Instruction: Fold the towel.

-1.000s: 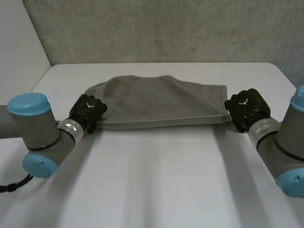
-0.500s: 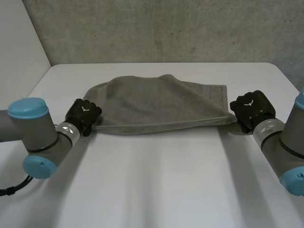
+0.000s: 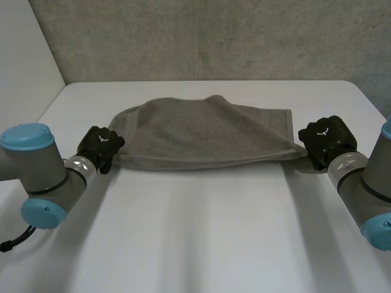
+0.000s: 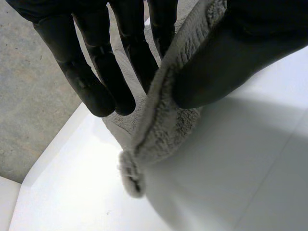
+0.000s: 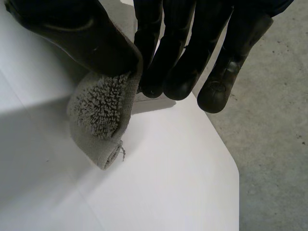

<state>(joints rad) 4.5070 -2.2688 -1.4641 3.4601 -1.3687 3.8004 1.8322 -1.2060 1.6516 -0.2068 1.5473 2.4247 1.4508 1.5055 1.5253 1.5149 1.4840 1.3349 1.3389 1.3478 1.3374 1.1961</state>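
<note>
Item: grey terry towel [image 3: 208,134], lay crosswise on the far half of the white bench [image 3: 195,232]. Black left hand [image 3: 99,145] stood at its near left corner; black right hand [image 3: 327,141] at its near right corner.

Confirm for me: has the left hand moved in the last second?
Yes. The left hand, pinching a corner of the towel, has slid outward toward the left edge of the table.

Robot lab test station, plain white table [image 3: 201,232], rough grey concrete wall [image 3: 214,36] behind
</note>
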